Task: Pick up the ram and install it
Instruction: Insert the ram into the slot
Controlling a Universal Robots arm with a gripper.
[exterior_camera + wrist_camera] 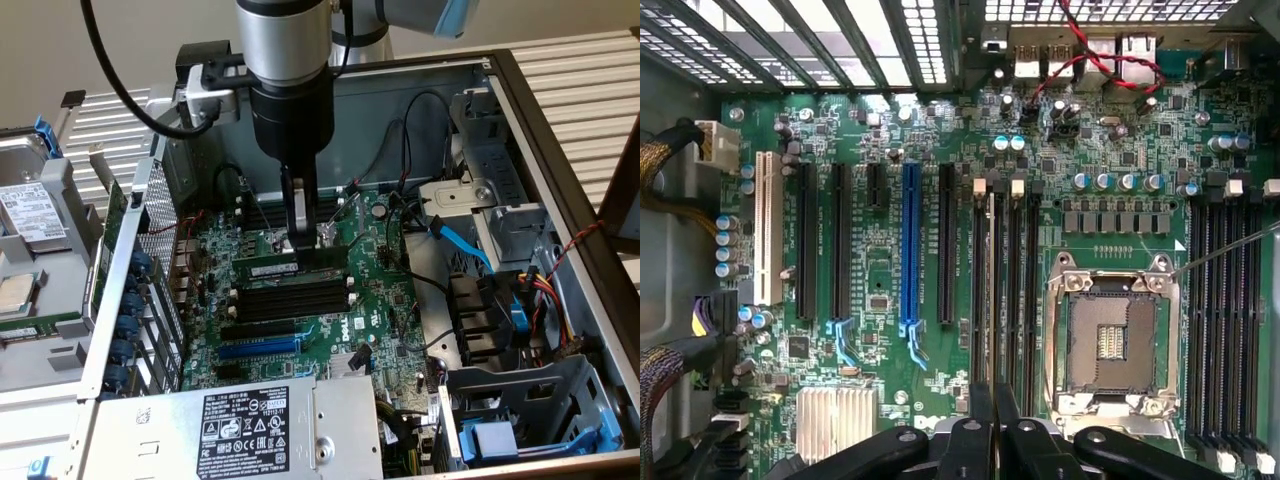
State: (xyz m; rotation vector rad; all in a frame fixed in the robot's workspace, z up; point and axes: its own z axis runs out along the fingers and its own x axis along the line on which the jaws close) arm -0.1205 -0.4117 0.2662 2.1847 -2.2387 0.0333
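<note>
Jaws: the gripper (300,246) is closed on the ram (272,268), pinching its two flat faces, probably to keep it straight and level.
Ram position: it stands on edge along the black slots (292,298) beside the processor socket (1110,340). I cannot tell whether it is seated or just above.
Ram build: long, narrow green board with black chips and a white label.
Slots: straight ridged black plastic.
Motherboard (385,300): green and densely studded.

Electronics lab/workshop: opened PC case (400,85), bare mobo (385,290), loose HDD (30,212) alongside.
</note>
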